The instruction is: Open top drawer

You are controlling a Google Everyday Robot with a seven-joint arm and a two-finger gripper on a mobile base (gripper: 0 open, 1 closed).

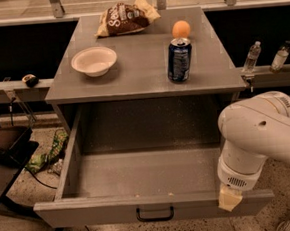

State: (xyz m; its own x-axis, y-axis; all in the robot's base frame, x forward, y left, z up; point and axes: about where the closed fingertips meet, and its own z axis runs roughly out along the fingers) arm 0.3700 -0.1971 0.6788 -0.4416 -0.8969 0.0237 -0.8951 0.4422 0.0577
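Note:
The top drawer (152,207) of the grey cabinet stands pulled far out toward me. Its grey box interior is bare, and its black bar handle (155,214) sits at the middle of the flat front. My white arm (259,138) reaches in from the right. My gripper (229,199) shows only as a beige tip resting at the top edge of the drawer front, near its right end and to the right of the handle. The two lower drawers are out of view.
On the cabinet top (142,75) stand a white bowl (94,60), a blue soda can (179,59), an orange (181,29) and a chip bag (125,17). Two bottles (251,59) stand on a rail at right. Cables and a green wrapper (50,152) lie on the floor at left.

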